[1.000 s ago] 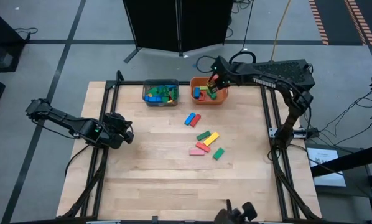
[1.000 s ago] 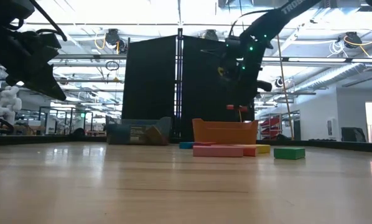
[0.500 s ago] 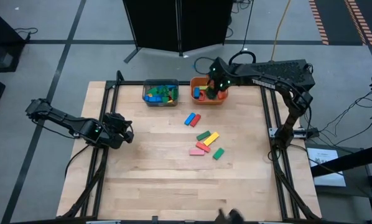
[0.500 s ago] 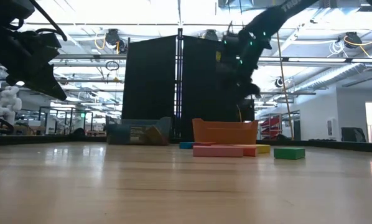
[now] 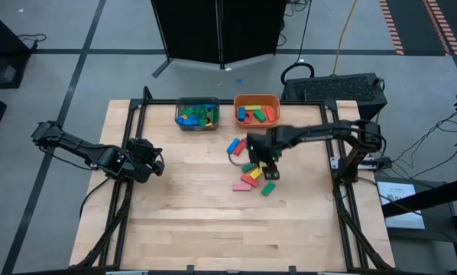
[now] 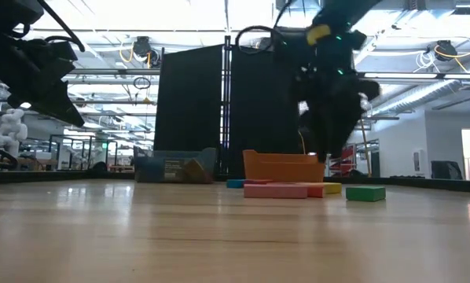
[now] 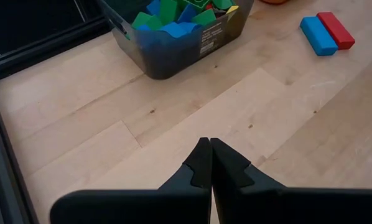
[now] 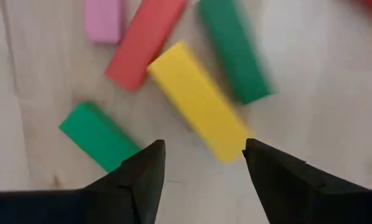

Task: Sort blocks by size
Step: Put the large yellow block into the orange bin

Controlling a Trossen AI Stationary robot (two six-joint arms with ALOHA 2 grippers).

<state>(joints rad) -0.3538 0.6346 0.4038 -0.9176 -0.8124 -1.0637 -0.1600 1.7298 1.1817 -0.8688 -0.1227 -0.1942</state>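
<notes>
The yellow bar (image 8: 198, 99) sits right under my right gripper (image 8: 201, 165), lying slantwise between the two fingertips, and that's my next pick. Packed around it: a green bar (image 8: 234, 50) just beyond it, a red bar (image 8: 145, 43) touching its far end, a pink bar (image 8: 103, 18) past that, and a second green block (image 8: 97, 137) off beside one finger. Seen from above, the right gripper (image 5: 265, 162) hangs over this little cluster on the desk (image 5: 183, 206), jaws standing apart with nothing between them.

I judge the step in hand is lining up on the yellow bar. To do it well I want the wrist turned so the fingers close across the bar's short width, not along its length. The neighbours are close, so one finger has to slip into the gap on the green bar's side without nudging it, and I'd come straight down.

Further from the gripper, a blue bar (image 5: 232, 145) and a red one (image 5: 240, 147) lie side by side, touching. Beyond those stand the orange bin (image 5: 257, 111), holding long bars, and the grey bin (image 5: 197, 113), holding smaller blocks. The yellow bar looks long, so the orange bin is my guess.

My left gripper (image 7: 209, 163) waits well off, pinched shut on nothing.
</notes>
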